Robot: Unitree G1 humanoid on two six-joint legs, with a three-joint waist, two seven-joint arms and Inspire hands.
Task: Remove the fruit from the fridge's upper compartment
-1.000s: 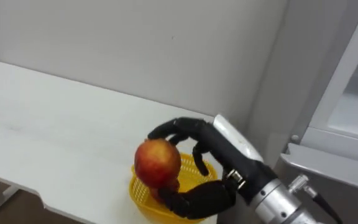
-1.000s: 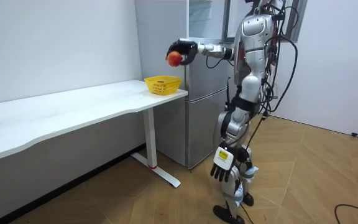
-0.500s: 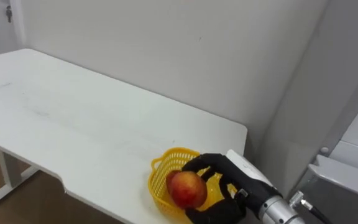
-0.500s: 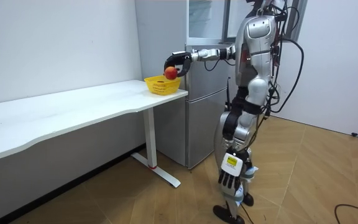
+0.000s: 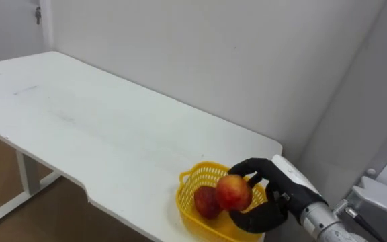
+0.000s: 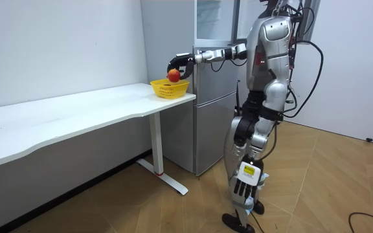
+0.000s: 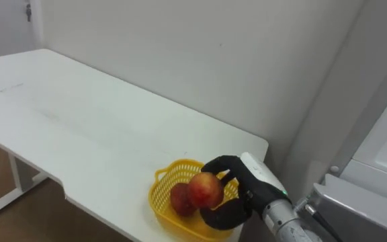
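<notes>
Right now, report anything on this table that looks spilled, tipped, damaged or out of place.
Nothing stands out. The yellow basket sits upright near the table's end with one red fruit inside, and the right hand holds an apple just over it. The left hand hangs at the robot's side.

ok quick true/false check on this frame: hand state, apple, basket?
1. The right hand has its fingers curled round the apple. True.
2. The yellow basket is empty. False: a red fruit already lies in it.
3. The basket stands at the middle of the table. False: it stands at the table's end, next to the fridge.
4. The left hand hangs by the robot's leg, holding nothing. True.
</notes>
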